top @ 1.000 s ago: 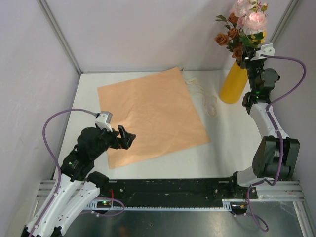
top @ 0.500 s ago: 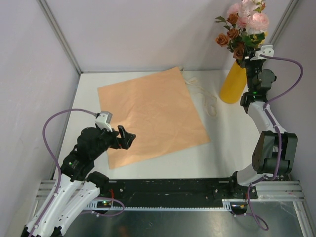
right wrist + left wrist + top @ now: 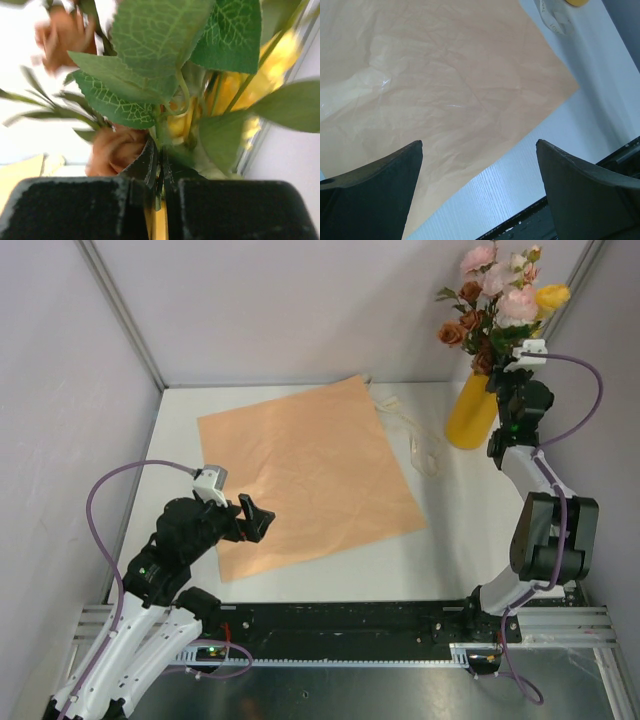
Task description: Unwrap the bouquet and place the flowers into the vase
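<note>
At the vase [image 3: 470, 415] mouth: flowers [image 3: 500, 300], blooms sticking up
right gripper [image 3: 161, 170]: pinching their stems tight
left gripper [image 3: 479, 150]: jaws wide, well away from vase

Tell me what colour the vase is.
The vase is plain mustard yellow, clearest in the top external view.

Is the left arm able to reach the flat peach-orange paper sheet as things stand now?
Probably yes: the left tool hangs open just over the near left edge of the flat peach-orange paper sheet, and nothing lies between them.
</note>
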`<state>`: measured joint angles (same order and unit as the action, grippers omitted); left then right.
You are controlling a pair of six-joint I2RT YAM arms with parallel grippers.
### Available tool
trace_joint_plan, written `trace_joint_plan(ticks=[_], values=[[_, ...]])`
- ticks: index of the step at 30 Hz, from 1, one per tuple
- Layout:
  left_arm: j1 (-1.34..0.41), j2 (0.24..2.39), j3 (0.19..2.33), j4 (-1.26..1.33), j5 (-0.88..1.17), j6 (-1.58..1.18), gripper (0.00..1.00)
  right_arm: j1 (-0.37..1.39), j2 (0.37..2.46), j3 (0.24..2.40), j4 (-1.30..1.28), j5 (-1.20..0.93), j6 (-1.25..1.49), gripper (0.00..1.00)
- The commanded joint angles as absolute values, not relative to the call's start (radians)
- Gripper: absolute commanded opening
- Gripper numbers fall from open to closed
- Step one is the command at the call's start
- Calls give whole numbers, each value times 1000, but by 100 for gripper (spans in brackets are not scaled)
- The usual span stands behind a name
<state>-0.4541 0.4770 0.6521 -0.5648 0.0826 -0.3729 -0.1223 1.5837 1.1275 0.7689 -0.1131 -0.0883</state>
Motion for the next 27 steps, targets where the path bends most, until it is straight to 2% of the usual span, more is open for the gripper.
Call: trace_joint_plan(ticks=[1,6,13,18,22,27], values=[[-459,471,671,-554,82,-357,100,-120,1635,1120,626,-55,-52,0],[-459,455,667,-553,77,-358,100,-98,1621,1124,619,-10,-47,2],[-459,459,670,-553,82,-356,100,-96,1531,1155,569,15,-10,33],[-459,453,670,-553,80,-357,100,-97,1454,1245,370,-11,45,56],[-459,449,669,-554,79,-357,100,-92,1390,1310,207,-2,108,64],[-459,451,670,-554,81,-357,100,-87,1287,1333,124,-40,162,65]])
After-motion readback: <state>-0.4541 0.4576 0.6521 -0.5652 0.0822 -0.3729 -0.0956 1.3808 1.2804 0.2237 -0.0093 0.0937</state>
